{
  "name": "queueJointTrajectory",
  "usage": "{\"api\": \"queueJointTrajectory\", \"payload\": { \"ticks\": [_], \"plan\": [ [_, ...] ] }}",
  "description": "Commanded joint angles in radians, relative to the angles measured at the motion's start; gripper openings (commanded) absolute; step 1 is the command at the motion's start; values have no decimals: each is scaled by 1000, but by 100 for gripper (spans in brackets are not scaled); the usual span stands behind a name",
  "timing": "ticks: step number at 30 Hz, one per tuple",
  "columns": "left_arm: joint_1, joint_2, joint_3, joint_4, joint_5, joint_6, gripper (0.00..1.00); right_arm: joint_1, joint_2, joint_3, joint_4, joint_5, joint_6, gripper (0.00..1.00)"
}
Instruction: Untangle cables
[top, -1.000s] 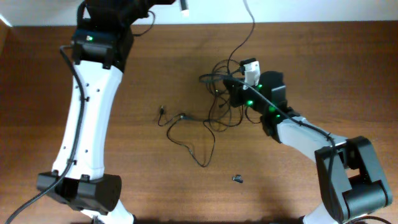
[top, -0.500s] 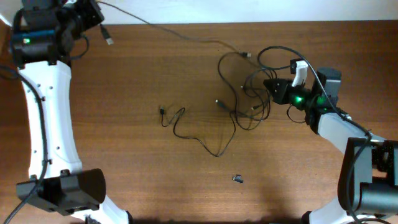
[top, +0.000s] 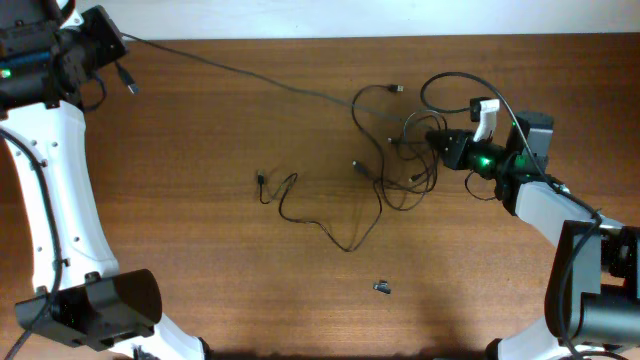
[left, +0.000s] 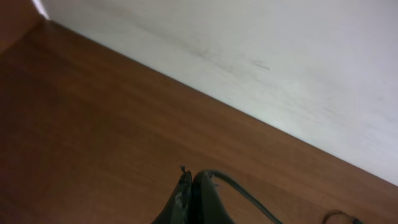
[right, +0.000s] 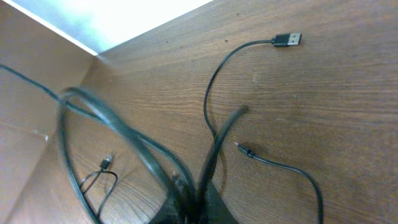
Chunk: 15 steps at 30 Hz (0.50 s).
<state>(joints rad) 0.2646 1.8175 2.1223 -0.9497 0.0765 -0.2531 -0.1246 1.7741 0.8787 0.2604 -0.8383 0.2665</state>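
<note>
Item: thin black flexible cables (top: 398, 150), knotted mid-right on the brown wooden table (top: 200, 280). Left gripper (top: 112, 45), clamped on one strand, has carried it further toward the far-left corner, and the strand is now taut. Right gripper (top: 438, 142) pinches the knot, anchoring it. Judgement: the strand is pulling free.

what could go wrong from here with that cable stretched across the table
1. The thin black cable runs taut from the left gripper to the black cable tangle held by the right gripper; more pull may cinch the tangle tighter rather than free it.
2. The left gripper grips near the plug end, so the cable could slip out.
</note>
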Motion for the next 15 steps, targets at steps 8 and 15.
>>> {"api": "queueJointTrajectory", "payload": {
  "ticks": [8,15],
  "plan": [
    [33,-15,3,-3,-100,24,0,-20,-6,-3,-16,58,2,15],
    [31,-15,3,-44,-95,68,0,-19,-6,-3,-23,63,3,33]
  ]
}}
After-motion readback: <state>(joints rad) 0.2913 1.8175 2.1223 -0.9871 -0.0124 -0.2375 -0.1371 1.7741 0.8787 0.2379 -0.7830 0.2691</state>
